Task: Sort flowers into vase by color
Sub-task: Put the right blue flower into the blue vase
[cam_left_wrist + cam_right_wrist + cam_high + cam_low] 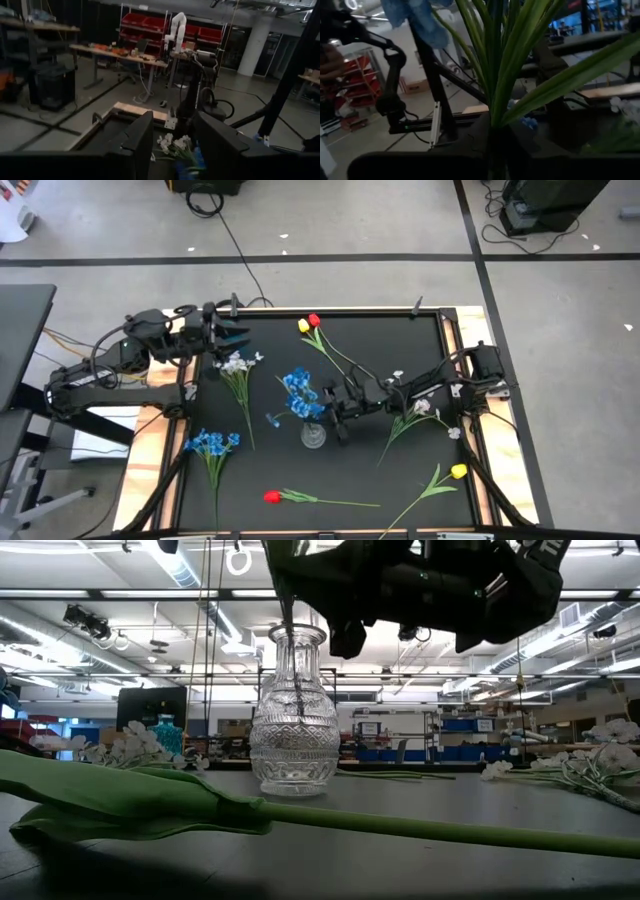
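High view: right tool [338,408] clamps blue clustered flower bunch [300,392] over clear cut-glass vase [313,436].
Light, floppy stem; grip mid-stem. Left tool [238,332] apart, idle.

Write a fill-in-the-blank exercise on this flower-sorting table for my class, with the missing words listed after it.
1. The flower standing in the glass vase is ____ in colour.
2. The right gripper is beside the ____, at the blue flower stem.
3. The left gripper waits at the table's far-left corner, its jaws ____.
4. The red tulip at the near edge lies ____ on the table.

Missing words: blue; vase; open; flat
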